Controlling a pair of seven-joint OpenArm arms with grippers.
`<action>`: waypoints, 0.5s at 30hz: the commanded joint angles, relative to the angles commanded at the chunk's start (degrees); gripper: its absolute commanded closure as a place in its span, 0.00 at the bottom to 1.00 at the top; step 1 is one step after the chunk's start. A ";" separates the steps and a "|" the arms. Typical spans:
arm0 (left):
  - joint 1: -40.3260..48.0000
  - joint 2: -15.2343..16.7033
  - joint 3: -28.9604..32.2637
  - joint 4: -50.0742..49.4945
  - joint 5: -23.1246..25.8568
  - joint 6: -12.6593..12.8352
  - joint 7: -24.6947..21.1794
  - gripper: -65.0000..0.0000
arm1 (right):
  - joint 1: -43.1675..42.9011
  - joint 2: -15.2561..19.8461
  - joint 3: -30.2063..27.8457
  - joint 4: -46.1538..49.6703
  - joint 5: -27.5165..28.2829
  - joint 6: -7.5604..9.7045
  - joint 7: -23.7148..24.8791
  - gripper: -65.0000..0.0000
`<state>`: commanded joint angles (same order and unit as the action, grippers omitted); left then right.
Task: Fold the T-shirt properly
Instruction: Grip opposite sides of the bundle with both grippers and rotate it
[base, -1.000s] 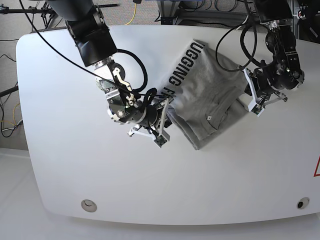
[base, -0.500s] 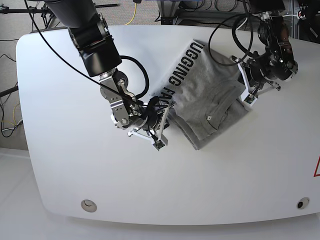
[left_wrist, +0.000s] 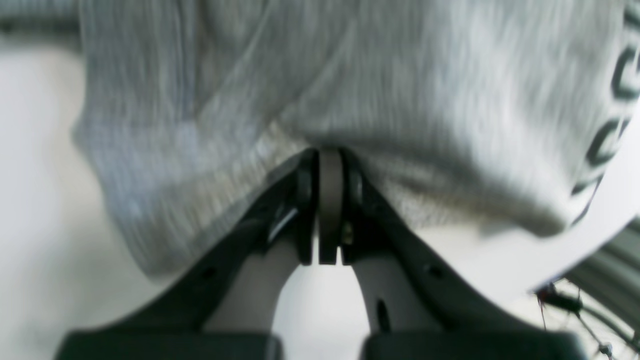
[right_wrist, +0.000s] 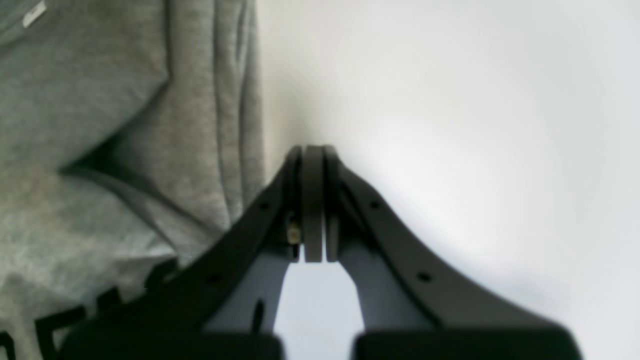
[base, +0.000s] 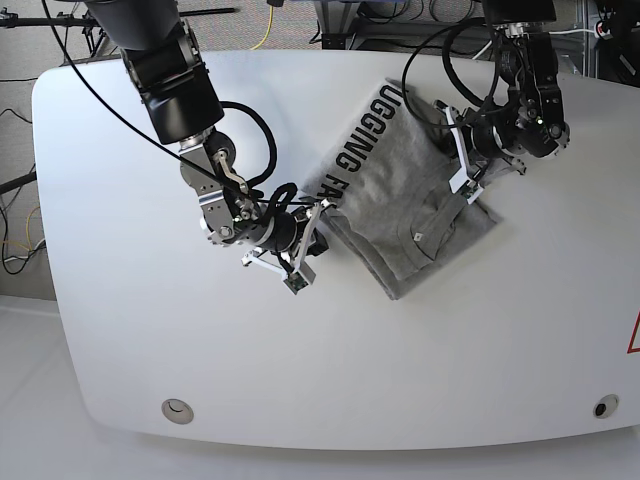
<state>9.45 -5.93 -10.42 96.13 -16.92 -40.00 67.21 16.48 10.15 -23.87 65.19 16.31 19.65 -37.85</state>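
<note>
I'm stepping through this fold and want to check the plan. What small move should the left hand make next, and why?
Probably press down and sweep along the fold. The left hand is shut with its tips against the T-shirt, which still bulges there in the wrist view, while the right hand is shut beside the shirt's edge on the table.

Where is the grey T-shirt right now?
In the base view, the T-shirt lies folded on the white table, right of centre, between the right gripper and left gripper.

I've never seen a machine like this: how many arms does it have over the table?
2. The right arm reaches in beside the T-shirt; the left arm comes over the shirt's other edge.
</note>
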 joint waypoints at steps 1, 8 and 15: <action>-0.44 0.00 0.00 -0.53 0.09 0.00 -0.35 1.00 | -0.44 0.26 0.00 0.70 0.00 0.00 0.00 1.00; -3.96 -1.49 -0.09 -5.45 0.09 0.00 -1.32 1.00 | -5.80 1.58 0.00 7.03 0.26 0.00 -0.18 1.00; -7.74 -2.90 -0.18 -8.09 0.09 0.00 -2.73 1.00 | -9.05 2.02 0.00 11.43 0.26 0.00 -3.52 1.00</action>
<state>1.71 -8.84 -10.59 88.04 -16.84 -40.00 64.48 7.43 12.18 -23.87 76.62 16.57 19.65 -41.36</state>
